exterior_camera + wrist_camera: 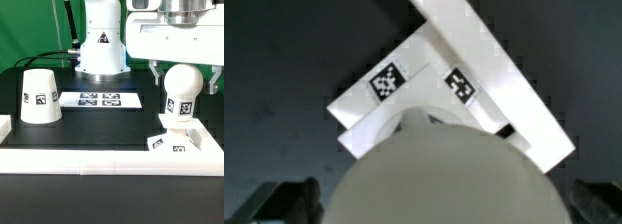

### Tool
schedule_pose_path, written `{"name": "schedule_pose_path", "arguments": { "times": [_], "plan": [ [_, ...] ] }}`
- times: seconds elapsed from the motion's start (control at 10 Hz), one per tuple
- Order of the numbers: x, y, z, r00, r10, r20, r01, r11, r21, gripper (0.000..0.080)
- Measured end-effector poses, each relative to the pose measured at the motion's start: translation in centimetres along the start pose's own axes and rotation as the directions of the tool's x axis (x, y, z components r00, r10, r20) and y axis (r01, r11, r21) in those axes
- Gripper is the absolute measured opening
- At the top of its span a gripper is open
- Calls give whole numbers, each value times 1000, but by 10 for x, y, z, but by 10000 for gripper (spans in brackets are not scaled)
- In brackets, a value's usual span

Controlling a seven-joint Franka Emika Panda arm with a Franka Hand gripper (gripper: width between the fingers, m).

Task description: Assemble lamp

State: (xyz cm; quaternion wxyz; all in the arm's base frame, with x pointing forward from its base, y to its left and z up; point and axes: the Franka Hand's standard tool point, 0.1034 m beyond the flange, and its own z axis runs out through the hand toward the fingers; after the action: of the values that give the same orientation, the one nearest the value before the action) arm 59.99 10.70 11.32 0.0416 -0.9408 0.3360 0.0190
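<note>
Black table [100, 125]; shade [40, 97] solely in the exterior view.

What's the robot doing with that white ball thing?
It's building a lamp. The robot's claw hangs over the ball-topped bulb, one finger on each side, open and not squeezing it. The bulb seems to stand upright on the flat square base, at the exterior view's right. The cone shade sits alone on the black table, at the exterior view's left, so it isn't on the lamp yet.
</note>
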Motion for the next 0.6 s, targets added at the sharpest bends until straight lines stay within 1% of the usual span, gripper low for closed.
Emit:
{"name": "schedule_pose_path", "arguments": {
  "times": [0.3, 0.4, 0.6],
  "plan": [
    [-1, 0, 0, 967, -254, -3, 254, 967, -6, 698],
    [0, 0, 0, 934, -357, -2, 357, 934, -11, 698],
    [2, -3, -2, 832, -555, -7, 554, 832, -32, 698]
  ]
}}
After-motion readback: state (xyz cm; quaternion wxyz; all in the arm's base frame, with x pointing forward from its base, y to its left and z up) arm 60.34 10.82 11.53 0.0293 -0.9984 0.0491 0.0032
